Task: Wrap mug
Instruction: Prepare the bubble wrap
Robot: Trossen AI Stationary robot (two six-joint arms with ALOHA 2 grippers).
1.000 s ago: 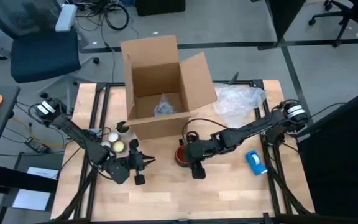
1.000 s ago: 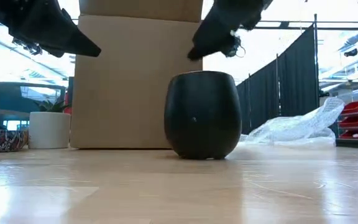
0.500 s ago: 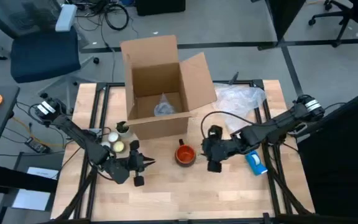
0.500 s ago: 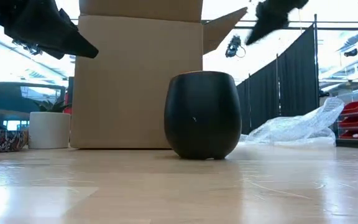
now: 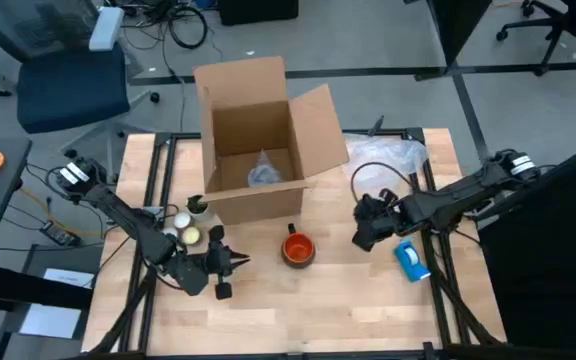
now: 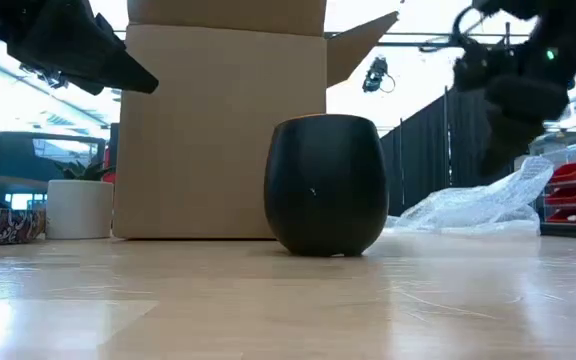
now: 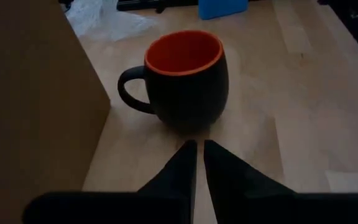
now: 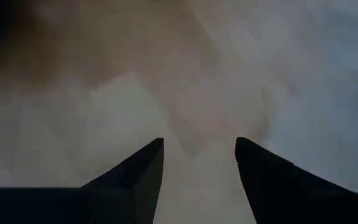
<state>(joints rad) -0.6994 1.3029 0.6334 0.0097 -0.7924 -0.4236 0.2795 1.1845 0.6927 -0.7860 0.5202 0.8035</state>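
The mug (image 5: 298,249) stands upright on the table (image 5: 368,310), just in front of the open cardboard box (image 5: 258,140) — nothing is holding it. Its inside is bright orange and its handle points toward the box. The left tool (image 7: 196,155) sits low near the mug, its tips pressed together with nothing between them. The right tool (image 8: 199,155) is partly open and holds nothing — it hangs by the clear plastic wrap (image 5: 388,160), near a blue thing (image 5: 412,260).
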